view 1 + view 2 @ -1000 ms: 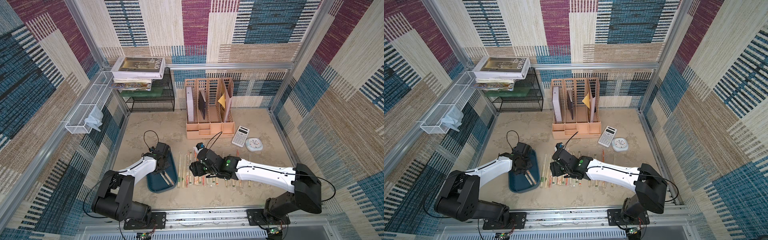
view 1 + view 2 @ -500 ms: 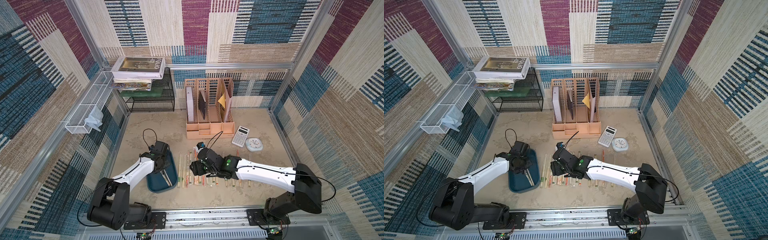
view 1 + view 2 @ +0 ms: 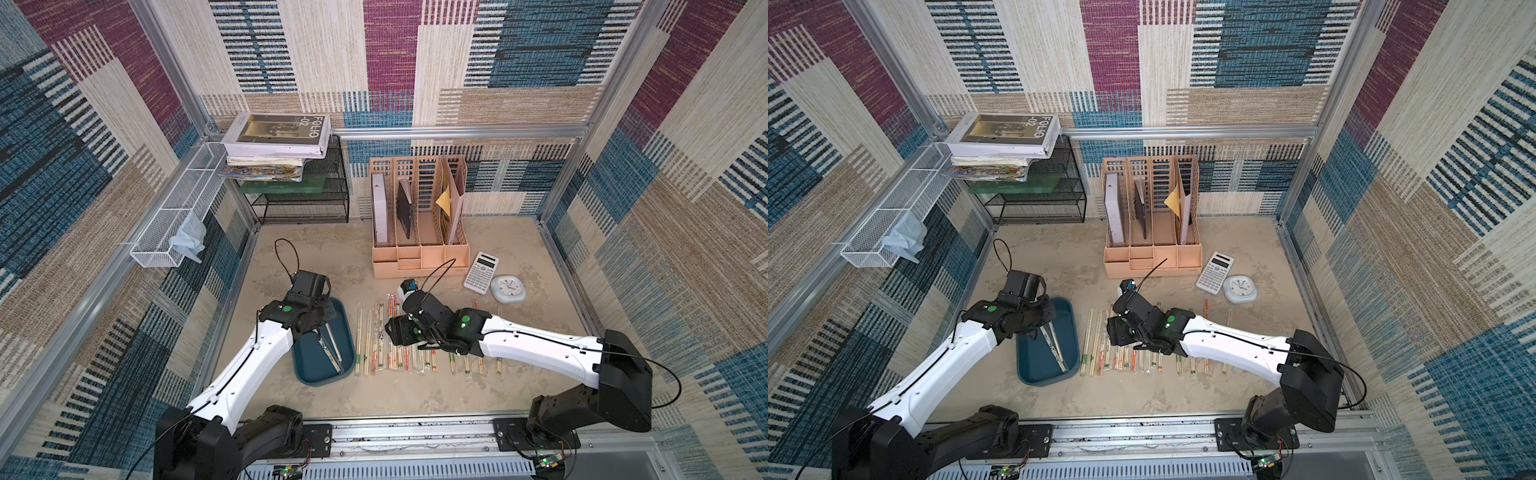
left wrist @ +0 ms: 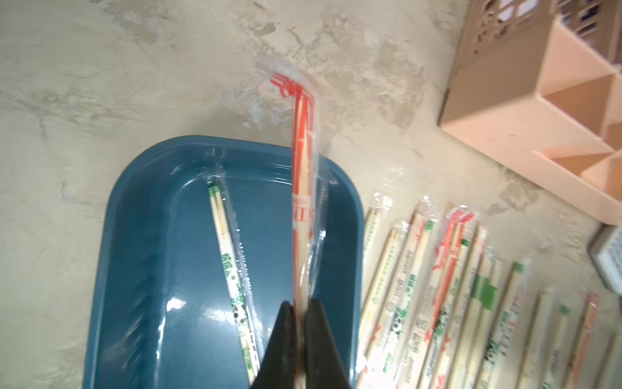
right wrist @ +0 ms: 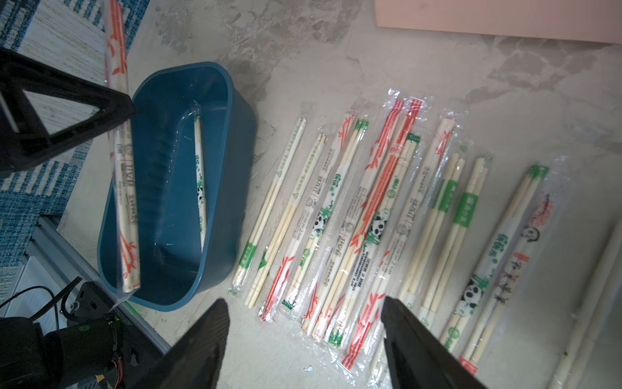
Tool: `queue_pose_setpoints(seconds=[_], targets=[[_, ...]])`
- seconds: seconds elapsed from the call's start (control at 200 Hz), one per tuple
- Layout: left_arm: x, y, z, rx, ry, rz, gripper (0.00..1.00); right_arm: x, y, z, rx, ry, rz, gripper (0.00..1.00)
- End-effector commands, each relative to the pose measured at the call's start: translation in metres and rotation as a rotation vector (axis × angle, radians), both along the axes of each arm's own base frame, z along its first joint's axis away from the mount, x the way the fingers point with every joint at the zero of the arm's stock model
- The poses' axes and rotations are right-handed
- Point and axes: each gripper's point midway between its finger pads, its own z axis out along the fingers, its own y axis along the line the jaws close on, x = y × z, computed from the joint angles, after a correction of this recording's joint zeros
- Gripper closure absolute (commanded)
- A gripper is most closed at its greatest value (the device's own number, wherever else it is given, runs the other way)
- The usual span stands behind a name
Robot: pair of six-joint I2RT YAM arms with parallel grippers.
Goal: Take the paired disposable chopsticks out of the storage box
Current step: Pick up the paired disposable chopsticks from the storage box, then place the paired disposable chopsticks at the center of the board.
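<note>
Left gripper (image 4: 300,320) pinched tight on red-printed chopstick pair (image 4: 303,168). Its long axis runs straight up the left wrist frame, tip showing past the rim of storage box (image 4: 141,235). Green-printed pair (image 4: 230,259) lies diagonal inside the box. Right gripper (image 5: 304,303) spread wide, holding nothing, over row of pairs (image 5: 370,202) mid-frame on table (image 5: 303,67).

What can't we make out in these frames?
1. Left gripper tips: in both top views, hidden under its own wrist.
2. Held red-printed pair, near end: left wrist view, behind the fingers.
3. Laid-out pairs: in both top views, partly under the right arm.
4. Sleeve lettering: top views, too small.
</note>
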Motion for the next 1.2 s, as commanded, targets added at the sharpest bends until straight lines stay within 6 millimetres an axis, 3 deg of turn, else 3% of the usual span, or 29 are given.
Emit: queue_pose_setpoints(seconds=[0.0, 0.11, 0.275, 0.621, 0.781, 0.961, 1.192], targets=[[-0.002, -0.024, 0.011, -0.036, 0.0, -0.101, 1.0, 0.008, -0.019, -0.001, -0.014, 0.0, -0.042, 0.25], [0.003, -0.052, 0.021, -0.013, -0.023, -0.173, 1.0, 0.012, -0.036, 0.0, -0.002, 0.0, -0.079, 0.25], [0.008, -0.104, 0.022, 0.015, -0.024, -0.26, 1.0, 0.016, -0.072, -0.004, 0.0, 0.01, -0.153, 0.25], [0.016, -0.228, -0.001, -0.035, -0.026, -0.352, 1.0, 0.012, -0.187, -0.003, 0.038, -0.012, -0.411, 0.25], [0.011, -0.284, -0.02, -0.033, 0.01, -0.41, 1.0, 0.007, -0.224, 0.003, 0.069, -0.059, -0.496, 0.24], [0.003, -0.324, -0.045, -0.048, 0.048, -0.429, 1.0, 0.002, -0.239, -0.003, 0.065, -0.036, -0.515, 0.24], [0.005, -0.341, -0.069, -0.037, 0.088, -0.431, 1.0, 0.002, -0.229, -0.004, 0.104, -0.024, -0.479, 0.24]])
